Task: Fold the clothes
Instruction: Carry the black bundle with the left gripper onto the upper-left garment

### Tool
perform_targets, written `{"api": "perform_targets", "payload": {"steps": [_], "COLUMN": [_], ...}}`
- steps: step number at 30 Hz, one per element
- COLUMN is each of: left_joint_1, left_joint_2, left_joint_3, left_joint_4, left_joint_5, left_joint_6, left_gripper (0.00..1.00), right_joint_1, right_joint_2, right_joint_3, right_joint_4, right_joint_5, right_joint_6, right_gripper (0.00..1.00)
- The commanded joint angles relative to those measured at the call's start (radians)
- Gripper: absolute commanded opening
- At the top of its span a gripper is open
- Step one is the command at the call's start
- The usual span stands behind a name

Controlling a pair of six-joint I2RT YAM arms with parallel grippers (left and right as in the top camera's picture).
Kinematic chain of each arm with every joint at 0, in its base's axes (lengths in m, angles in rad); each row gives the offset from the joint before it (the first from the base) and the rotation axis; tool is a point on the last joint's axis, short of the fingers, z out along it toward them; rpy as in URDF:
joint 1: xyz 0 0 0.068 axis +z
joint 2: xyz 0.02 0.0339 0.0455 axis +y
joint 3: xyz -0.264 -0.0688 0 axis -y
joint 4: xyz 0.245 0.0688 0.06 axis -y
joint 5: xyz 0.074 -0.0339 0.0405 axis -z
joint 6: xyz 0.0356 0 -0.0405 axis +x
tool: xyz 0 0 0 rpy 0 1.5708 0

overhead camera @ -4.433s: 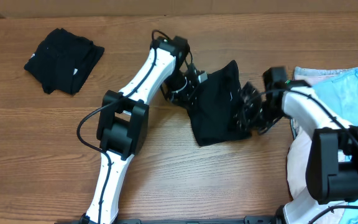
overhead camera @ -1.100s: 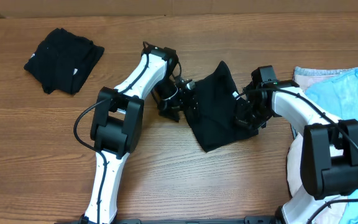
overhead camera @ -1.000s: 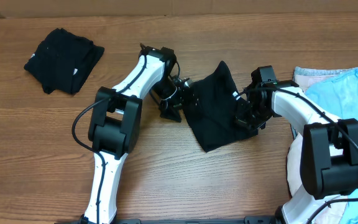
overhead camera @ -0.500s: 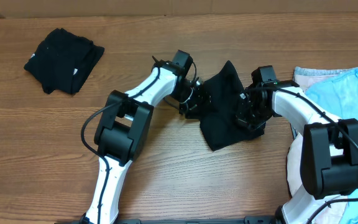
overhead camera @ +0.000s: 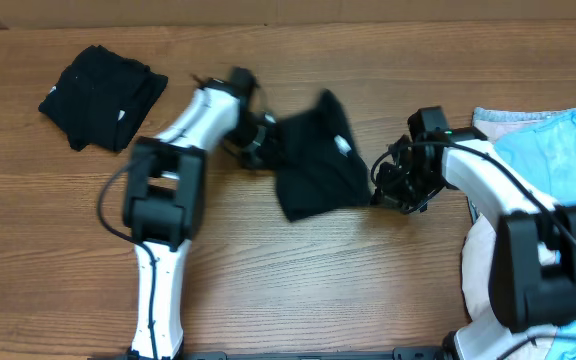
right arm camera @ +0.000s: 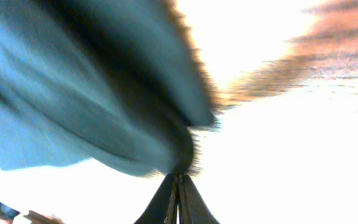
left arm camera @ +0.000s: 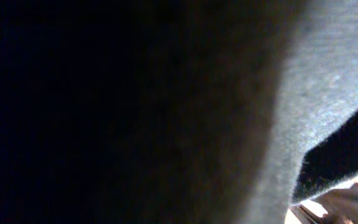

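Note:
A crumpled black shirt [overhead camera: 313,160] with a small white tag [overhead camera: 342,150] lies mid-table, stretched between my two grippers. At its left edge sits my left gripper [overhead camera: 258,143], blurred with motion. Dark fabric [left arm camera: 135,112] fills the left wrist view and hides the jaws, which are shut on the shirt. My right gripper [overhead camera: 386,188] is at the shirt's right corner. In the right wrist view its jaws [right arm camera: 179,177] are pressed together with the cloth's [right arm camera: 104,106] fuzzy corner pinched at their tips.
A second black shirt [overhead camera: 103,95], folded, lies at the far left of the wooden table [overhead camera: 368,290]. A light blue printed T-shirt [overhead camera: 568,150] and a white piece [overhead camera: 483,240] lie at the right edge, under the right arm.
The left gripper closed on the shirt's left edge and pulled it leftwards. The whole shirt shifted left with it. The right gripper closed and barely moved.

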Motion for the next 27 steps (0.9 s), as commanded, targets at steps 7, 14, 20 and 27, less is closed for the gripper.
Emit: {"api": "perform_targets", "payload": {"steps": [7,14,20,27], "left_joint_1": [0.287,0.494,0.621,0.692], "left_joint_2": [0.023,0.023,0.027,0.027], "left_joint_3": [0.470,0.680,0.629,0.508], "left_joint_4": [-0.184,-0.018,0.018,0.044], "left_joint_5": [-0.043,-0.049,-0.176,-0.226], "left_joint_6": [0.239,0.225,0.174,0.175], "left_gripper": [0.04,0.04,0.04,0.85], "right_joint_1": [-0.002,-0.002,-0.002,-0.002], "right_joint_2": [-0.261,-0.263,-0.263,-0.263], "right_joint_3": [0.045,0.045,0.045,0.045], "right_joint_4": [0.012,0.007,0.005,0.007], "right_joint_5": [-0.024,-0.025,-0.025,-0.025], "right_joint_6": [-0.035,-0.031,-0.005,-0.005], "right_gripper": [0.08,0.08,0.08,0.08]}}
